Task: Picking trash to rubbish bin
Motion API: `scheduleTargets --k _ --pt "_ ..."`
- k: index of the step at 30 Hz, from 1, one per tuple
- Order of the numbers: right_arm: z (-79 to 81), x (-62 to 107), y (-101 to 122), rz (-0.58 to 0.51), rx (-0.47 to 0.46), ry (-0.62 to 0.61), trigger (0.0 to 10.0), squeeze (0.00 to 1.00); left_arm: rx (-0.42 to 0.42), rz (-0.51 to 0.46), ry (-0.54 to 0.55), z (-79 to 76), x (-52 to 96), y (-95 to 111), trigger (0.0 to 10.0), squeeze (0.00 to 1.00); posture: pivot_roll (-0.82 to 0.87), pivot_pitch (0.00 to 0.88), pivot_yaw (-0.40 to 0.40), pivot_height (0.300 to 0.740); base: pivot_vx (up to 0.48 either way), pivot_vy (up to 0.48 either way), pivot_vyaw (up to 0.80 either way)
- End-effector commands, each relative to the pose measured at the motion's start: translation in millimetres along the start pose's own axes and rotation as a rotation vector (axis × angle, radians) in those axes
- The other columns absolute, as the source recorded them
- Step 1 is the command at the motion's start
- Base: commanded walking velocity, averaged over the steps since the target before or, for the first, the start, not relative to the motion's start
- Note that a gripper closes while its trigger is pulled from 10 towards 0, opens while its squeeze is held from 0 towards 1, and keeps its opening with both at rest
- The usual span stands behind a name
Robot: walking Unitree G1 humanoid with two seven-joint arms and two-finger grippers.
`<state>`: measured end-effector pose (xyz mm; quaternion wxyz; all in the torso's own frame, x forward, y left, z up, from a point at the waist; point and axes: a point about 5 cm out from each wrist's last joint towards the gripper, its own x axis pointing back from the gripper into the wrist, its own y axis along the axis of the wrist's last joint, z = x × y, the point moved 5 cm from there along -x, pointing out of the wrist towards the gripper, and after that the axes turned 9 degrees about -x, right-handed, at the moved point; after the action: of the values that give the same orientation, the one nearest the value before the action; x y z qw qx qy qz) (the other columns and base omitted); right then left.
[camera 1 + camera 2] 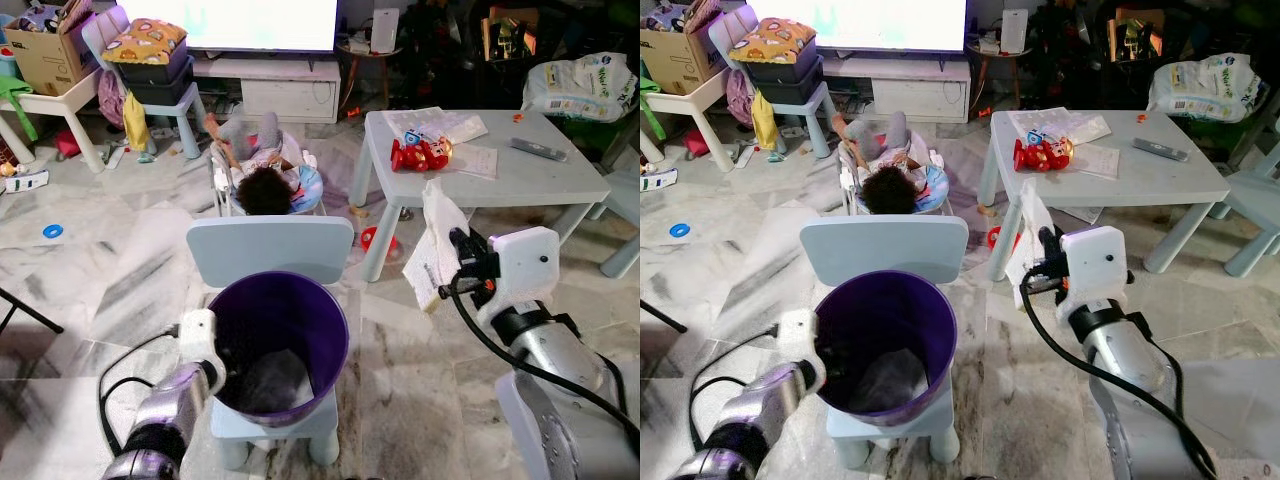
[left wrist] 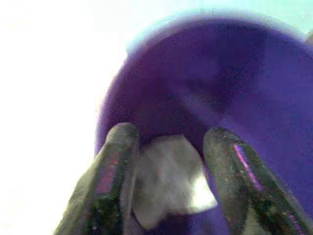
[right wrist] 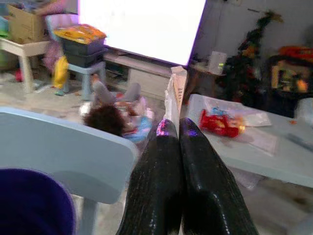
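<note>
Paper held beside the purple bin

A white paper sheet (image 1: 432, 250) is clamped in the right gripper (image 3: 175, 128) at centre right; the left gripper (image 2: 168, 147), fingers spread, is lowered inside the purple bin (image 1: 300, 300) at lower centre.

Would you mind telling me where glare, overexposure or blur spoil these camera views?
Left wrist view: the area beside the purple bin is blown out to white, and the left gripper and the paper scrap are soft. Right wrist view: the TV screen is overexposed, the background is blurred, and the right gripper is sharp. Eye views: the TV screen glares; the rest is evenly lit.
</note>
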<state>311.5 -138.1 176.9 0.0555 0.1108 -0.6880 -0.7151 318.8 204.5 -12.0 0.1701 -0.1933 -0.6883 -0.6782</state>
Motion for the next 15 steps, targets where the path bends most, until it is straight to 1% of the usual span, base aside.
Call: scheduleTargets --k 1,2,3,4,5,6,7,8,9,10,12,13,15 --pt "4.0 -9.3 -3.6 -0.007 -0.011 0.008 10.0 0.00 -0.038 -0.056 0.040 -0.9 16.1 9.0 10.0 1.00 0.05 0.066 -0.054 0.740 0.000 0.000 0.00" --pt "5.5 -12.0 -4.9 -0.007 -0.017 0.013 10.0 0.00 -0.039 -0.077 0.060 -0.7 23.3 11.0 10.0 1.00 0.05 0.066 -0.054 0.740 0.000 0.000 0.00" --pt "6.8 -16.2 -7.8 -0.002 -0.029 0.018 10.0 0.00 -0.060 -0.101 0.059 -4.7 33.6 11.9 10.0 1.00 0.08 0.068 -0.054 0.740 0.000 0.000 0.00" --pt "7.7 -18.9 -9.8 0.001 -0.038 0.020 10.0 0.00 -0.075 -0.115 0.055 -8.0 40.7 12.6 10.0 1.00 0.08 0.068 -0.054 0.740 0.000 0.000 0.00" --pt "8.3 -22.1 -11.7 0.004 -0.044 0.021 10.0 0.00 -0.084 -0.131 0.053 -10.5 46.5 13.7 10.0 1.00 0.12 0.072 -0.058 0.740 0.000 0.000 0.00" --pt "8.3 -22.1 -11.7 0.004 -0.044 0.021 10.0 0.00 -0.084 -0.131 0.053 -10.5 46.5 13.7 10.0 1.00 0.12 0.072 -0.058 0.740 0.000 0.000 0.00" --pt "9.5 -32.3 -18.2 0.018 -0.076 0.021 10.0 0.00 -0.086 -0.150 0.085 -14.9 64.5 12.4 10.0 1.00 0.15 0.074 -0.061 0.740 0.000 0.000 0.00" --pt "10.8 -37.8 -21.2 0.023 -0.093 0.022 10.0 0.00 -0.078 -0.160 0.102 -17.2 73.4 13.5 10.0 1.00 0.17 0.076 -0.063 0.740 0.000 0.000 0.00" --pt "12.6 -42.0 -23.6 0.027 -0.106 0.024 10.0 0.00 -0.076 -0.166 0.112 -18.7 79.4 14.6 10.0 1.00 0.20 0.076 -0.063 0.740 0.000 0.000 0.00" --pt "15.0 -47.0 -26.9 0.032 -0.120 0.029 10.0 0.00 -0.086 -0.169 0.115 -21.8 87.8 16.8 10.0 1.00 0.20 0.076 -0.063 0.740 0.000 0.000 0.00" --pt "22.4 -57.5 -33.2 0.037 -0.146 0.044 10.0 0.00 -0.103 -0.169 0.125 -24.8 106.5 21.3 10.0 1.00 0.24 0.076 -0.058 0.740 0.000 0.000 0.00" --pt "24.9 -59.7 -35.2 0.041 -0.154 0.050 10.0 0.00 -0.111 -0.161 0.121 -25.4 110.6 20.9 10.0 1.00 0.25 0.076 -0.057 0.740 0.000 0.000 0.00" --pt "38.1 -65.4 -47.1 0.076 -0.182 0.087 10.0 0.00 -0.149 -0.135 0.115 -21.9 125.2 16.7 10.0 1.00 0.28 0.074 -0.046 0.740 0.000 0.000 0.00"
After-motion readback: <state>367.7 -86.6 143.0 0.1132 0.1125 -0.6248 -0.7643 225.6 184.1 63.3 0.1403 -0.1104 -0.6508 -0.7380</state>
